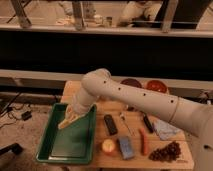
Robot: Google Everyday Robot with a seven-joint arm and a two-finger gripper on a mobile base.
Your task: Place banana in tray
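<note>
My gripper (75, 112) hangs over the upper middle of the dark-green tray (54, 148), which lies at the left end of the wooden table. It is shut on the banana (66, 121), a pale yellow-tan bunch that points down and to the left from the gripper. The banana is over the tray floor; I cannot tell whether it touches. My pale arm reaches in from the right and hides part of the table behind it.
Right of the tray lie a black rectangular block (110, 125), a round yellow-orange fruit (108, 146), a blue item (125, 148), a red-orange stick (141, 141), dark grapes (165, 151) and a bluish cloth (165, 129). Two bowls (156, 86) stand at the back.
</note>
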